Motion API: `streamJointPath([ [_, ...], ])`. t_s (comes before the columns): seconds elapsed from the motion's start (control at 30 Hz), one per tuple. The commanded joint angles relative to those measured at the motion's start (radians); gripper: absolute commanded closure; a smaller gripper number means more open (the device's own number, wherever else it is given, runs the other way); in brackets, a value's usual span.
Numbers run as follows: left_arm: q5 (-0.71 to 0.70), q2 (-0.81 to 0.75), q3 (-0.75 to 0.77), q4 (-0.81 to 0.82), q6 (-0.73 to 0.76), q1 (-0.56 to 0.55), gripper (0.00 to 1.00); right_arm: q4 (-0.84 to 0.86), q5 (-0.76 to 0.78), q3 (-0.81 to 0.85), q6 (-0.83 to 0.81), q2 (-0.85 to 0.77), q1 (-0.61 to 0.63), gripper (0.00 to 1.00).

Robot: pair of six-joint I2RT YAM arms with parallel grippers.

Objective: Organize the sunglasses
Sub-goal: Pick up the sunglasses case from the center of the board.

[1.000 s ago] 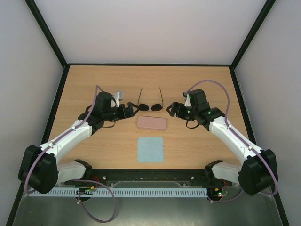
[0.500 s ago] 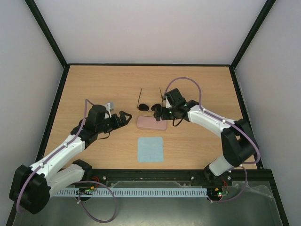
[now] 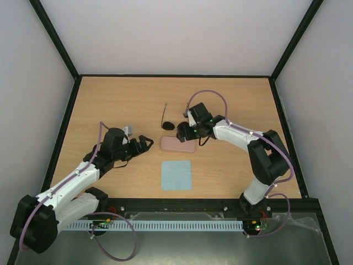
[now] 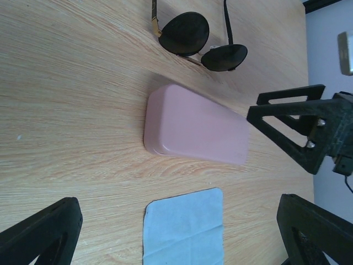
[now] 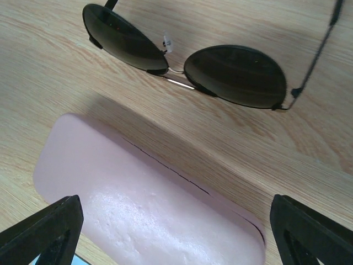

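Observation:
The sunglasses [image 3: 168, 126] lie on the wooden table with temple arms open and pointing away; their round dark lenses show in the left wrist view [image 4: 187, 33] and the right wrist view [image 5: 234, 74]. The pink case [image 3: 177, 145] lies shut just in front of them, also seen in the left wrist view [image 4: 196, 131] and the right wrist view [image 5: 143, 210]. My right gripper [image 3: 182, 132] is open, low over the case's far edge, hiding the right lens from above. My left gripper [image 3: 143, 143] is open and empty, left of the case.
A light blue square cloth [image 3: 176, 175] lies flat in front of the case, also in the left wrist view [image 4: 185, 226]. The table [image 3: 110, 99] is bounded by black edge rails and white walls. The right gripper's fingers [image 4: 292, 130] show in the left wrist view.
My right arm has swung left and now sits over the case and the glasses' right lens. My left arm has drawn back from the glasses toward the near left.

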Motion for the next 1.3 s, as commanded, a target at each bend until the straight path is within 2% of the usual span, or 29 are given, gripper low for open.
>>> streamJointPath([
  [0.0,0.018,0.000,-0.010,0.022,-0.009,-0.001,0.00,0.026,-0.058,0.016,-0.037,0.052,0.016,0.07],
  [0.3,0.022,0.019,-0.021,0.052,-0.007,-0.001,0.00,0.026,-0.042,-0.024,-0.046,0.060,0.068,0.07],
  [0.7,0.023,-0.013,-0.058,0.054,-0.006,-0.001,0.00,-0.024,0.125,-0.093,-0.046,-0.002,0.172,0.07],
  [0.97,0.027,-0.018,-0.071,0.060,-0.005,0.000,0.01,-0.097,0.294,-0.017,-0.078,0.039,0.249,0.10],
  [1.27,0.028,-0.027,-0.076,0.052,0.001,-0.001,0.00,-0.143,0.320,0.030,-0.108,0.097,0.269,0.07],
])
